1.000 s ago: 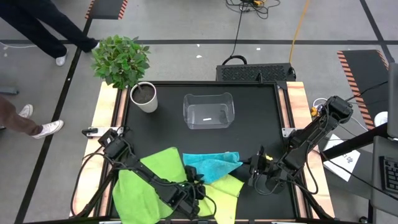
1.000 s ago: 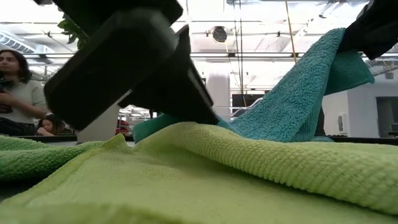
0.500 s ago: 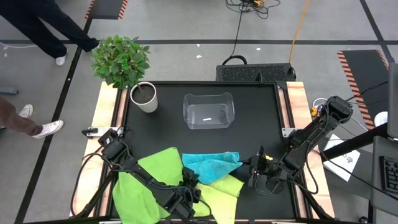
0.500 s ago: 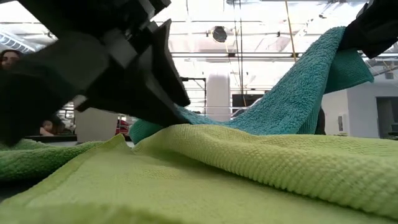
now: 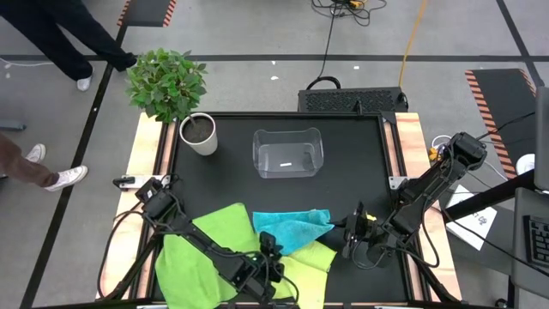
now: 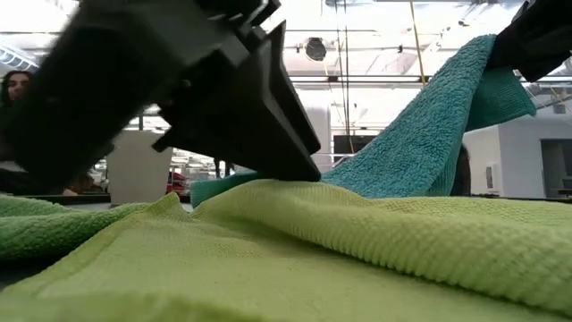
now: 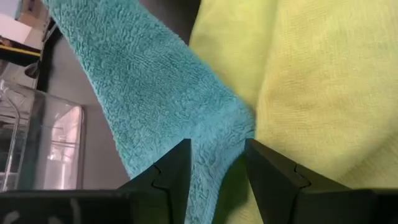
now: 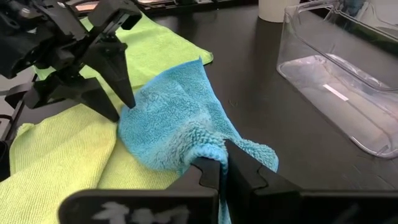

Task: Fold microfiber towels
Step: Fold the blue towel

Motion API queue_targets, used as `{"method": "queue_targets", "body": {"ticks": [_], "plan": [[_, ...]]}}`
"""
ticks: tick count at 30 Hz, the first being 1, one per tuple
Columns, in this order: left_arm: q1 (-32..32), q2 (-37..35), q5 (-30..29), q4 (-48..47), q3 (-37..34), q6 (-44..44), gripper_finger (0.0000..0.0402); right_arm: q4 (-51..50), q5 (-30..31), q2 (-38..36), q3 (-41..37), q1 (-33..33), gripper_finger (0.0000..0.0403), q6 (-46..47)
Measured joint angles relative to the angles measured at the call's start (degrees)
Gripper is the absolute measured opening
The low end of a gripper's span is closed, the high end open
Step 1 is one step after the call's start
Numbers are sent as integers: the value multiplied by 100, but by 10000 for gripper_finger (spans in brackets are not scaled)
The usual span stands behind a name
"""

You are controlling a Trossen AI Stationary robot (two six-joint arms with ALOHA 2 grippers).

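Three microfiber towels lie at the table's near side. The bright green one (image 5: pixel 202 253) is spread flat on the left. The pale yellow-green one (image 5: pixel 310 262) lies beside it. The turquoise towel (image 5: pixel 290 228) rests partly on both of them. My right gripper (image 5: pixel 350 230) is shut on the turquoise towel's right corner. My left gripper (image 7: pixel 217 146) is open and slants down, its fingers on either side of the turquoise towel's left edge (image 8: pixel 134 112), over the yellow-green towel. My left gripper: I cannot tell whether its fingertips (image 8: pixel 127 102) touch the turquoise towel's edge or the yellow-green towel beneath. My right gripper pinches the turquoise towel's right corner (image 8: pixel 214 152) between its two fingers. It comes from the table's right, slanting down. That corner is lifted (image 6: pixel 478 58). The cloth slopes down from it onto the yellow-green towel (image 6: pixel 357 233).
A clear plastic bin (image 5: pixel 287 153) stands at the table's far middle. A potted plant (image 5: pixel 199 135) is at the far left. The black table top (image 5: pixel 360 172) is bare between the bin and the towels. People stand on the floor beyond the table's left side.
My left gripper has rolled about its own pointing line, with its fingertips staying at the turquoise towel's left edge. The towels and my right gripper have kept still.
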Motion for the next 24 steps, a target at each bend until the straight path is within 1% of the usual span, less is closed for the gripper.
{"method": "queue_targets", "body": {"ticks": [3,7,10,17,22,24], "plan": [[37,0,57,0,0,-2,152,2,0,0,0,0,0,-18],[119,60,370,11,2,-25,152,7,0,0,0,0,0,-18],[157,179,415,-142,0,17,152,12,0,0,0,0,0,-22],[121,203,107,-284,0,101,152,28,0,4,4,-4,0,-59],[163,203,80,-280,0,326,151,31,0,4,4,-4,0,-59],[197,203,83,-270,0,347,141,31,0,4,4,-4,0,-59]]}}
